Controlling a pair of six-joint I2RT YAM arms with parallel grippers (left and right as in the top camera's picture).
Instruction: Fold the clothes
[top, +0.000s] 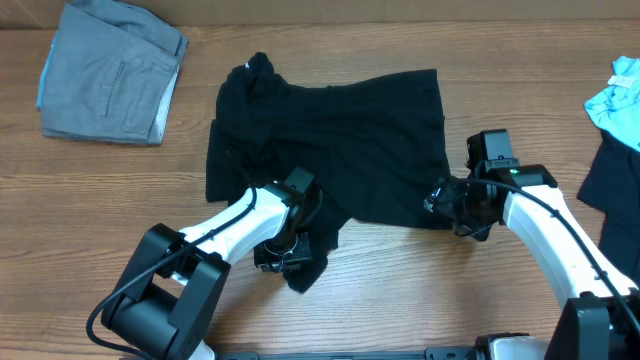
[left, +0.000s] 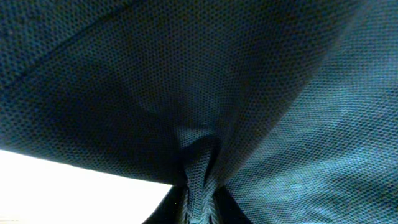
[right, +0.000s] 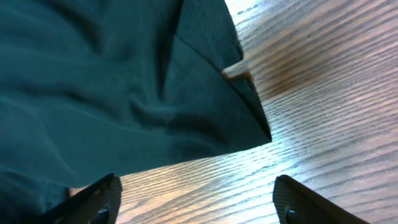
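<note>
Black, the one shirt (top: 330, 130) mid-table is pinched between the two left fingers (left: 166, 213); the two right fingers (right: 305, 200) gape empty.

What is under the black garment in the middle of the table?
Around the edges of the black garment only the wooden table shows. The left claw pinches a bunched fold at its near edge. Anything beneath its middle is covered.

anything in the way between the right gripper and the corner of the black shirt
Nothing visible. The right gripper is open over the bare table, and the corner of the black shirt lies just ahead of its fingertips, with only wood between them.
</note>
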